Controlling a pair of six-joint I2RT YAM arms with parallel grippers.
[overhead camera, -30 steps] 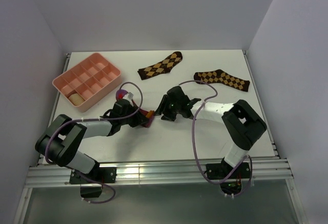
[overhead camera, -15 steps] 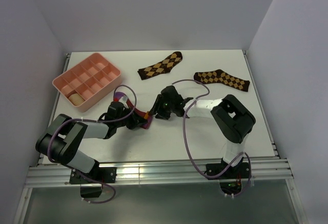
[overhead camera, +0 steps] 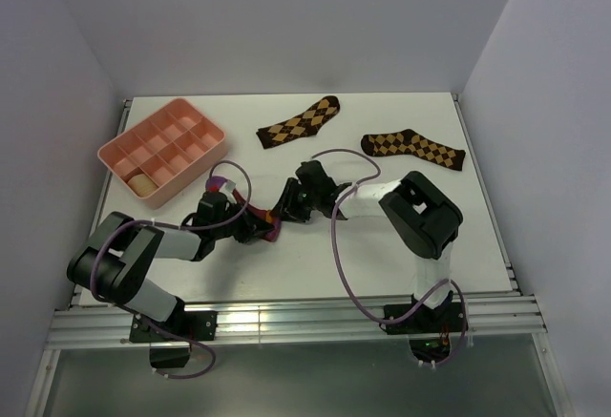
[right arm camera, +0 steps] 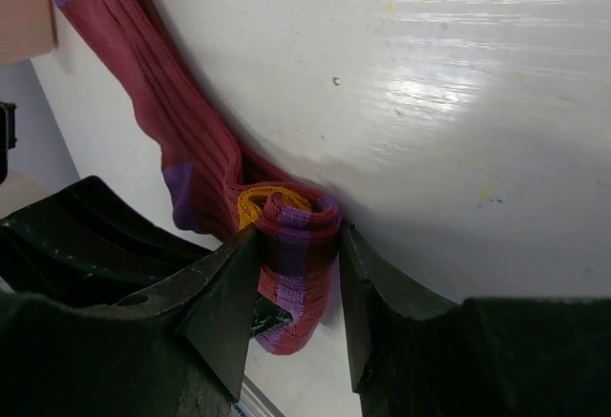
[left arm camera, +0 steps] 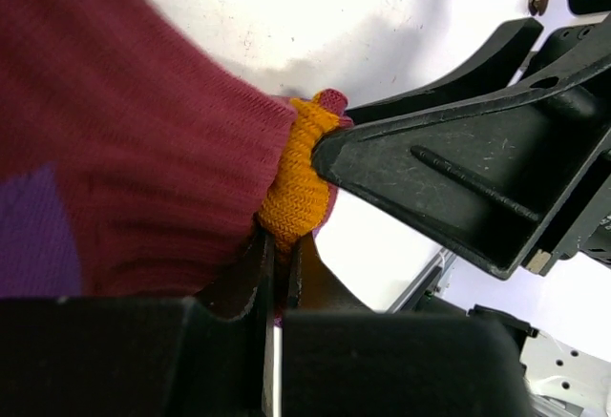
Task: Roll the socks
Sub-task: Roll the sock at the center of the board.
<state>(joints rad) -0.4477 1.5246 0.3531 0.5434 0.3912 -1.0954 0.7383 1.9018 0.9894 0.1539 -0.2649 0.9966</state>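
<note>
Rolling advances: the right tool [right arm camera: 294, 243] has slid left, closing on the crimson sock [right arm camera: 200, 150] at its coiled end; the left tool [left arm camera: 275, 269] pinches it.

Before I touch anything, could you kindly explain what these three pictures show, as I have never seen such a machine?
They show two robot arms bolted at a white table's near edge. One picture looks down from above and behind; the other two come from cameras on each wrist. On the table lie a pink tray and two brown argyle socks. At the centre, the left tool pinches the orange cuff of a crimson sock, while the right tool closes around the rolled part.
</note>
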